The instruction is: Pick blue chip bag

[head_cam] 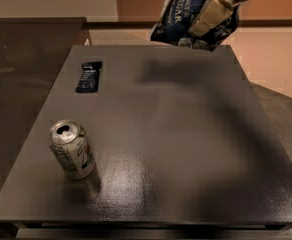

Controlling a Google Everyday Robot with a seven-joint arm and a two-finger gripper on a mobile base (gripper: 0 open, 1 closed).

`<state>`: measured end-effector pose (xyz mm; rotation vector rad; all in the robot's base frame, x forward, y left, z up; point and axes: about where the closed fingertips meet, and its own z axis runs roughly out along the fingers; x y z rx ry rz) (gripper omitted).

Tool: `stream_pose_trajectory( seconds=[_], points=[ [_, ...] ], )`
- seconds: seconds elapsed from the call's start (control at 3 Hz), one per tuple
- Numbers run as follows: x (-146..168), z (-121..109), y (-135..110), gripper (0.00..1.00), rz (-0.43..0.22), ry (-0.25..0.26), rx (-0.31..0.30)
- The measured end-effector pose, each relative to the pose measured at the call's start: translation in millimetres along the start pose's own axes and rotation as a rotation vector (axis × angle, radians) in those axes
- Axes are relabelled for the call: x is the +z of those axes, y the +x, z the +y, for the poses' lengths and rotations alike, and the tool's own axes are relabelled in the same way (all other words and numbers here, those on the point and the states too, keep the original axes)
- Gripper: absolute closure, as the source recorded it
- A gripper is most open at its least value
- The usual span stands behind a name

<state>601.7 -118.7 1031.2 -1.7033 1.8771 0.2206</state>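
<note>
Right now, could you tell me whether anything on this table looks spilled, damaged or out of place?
Nothing stands out. The gripper is shut on the crinkled blue chip bag above the far edge of the table. The opened soda can stands upright with no spill around it, and the bar wrapper lies flat.

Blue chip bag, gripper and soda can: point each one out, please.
blue chip bag (177,18), camera view, lettered front panel.
gripper (200,26), camera view, top edge of frame, finger clamped on the bag.
soda can (72,153), camera view, its side wall.
</note>
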Motion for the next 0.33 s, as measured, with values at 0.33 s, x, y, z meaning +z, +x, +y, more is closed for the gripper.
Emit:
stream_pose_trajectory(
  seconds=[0.33],
  points=[
    [-0.9,0.0,-0.9,1.00,-0.002,0.001,-0.003]
  ],
)
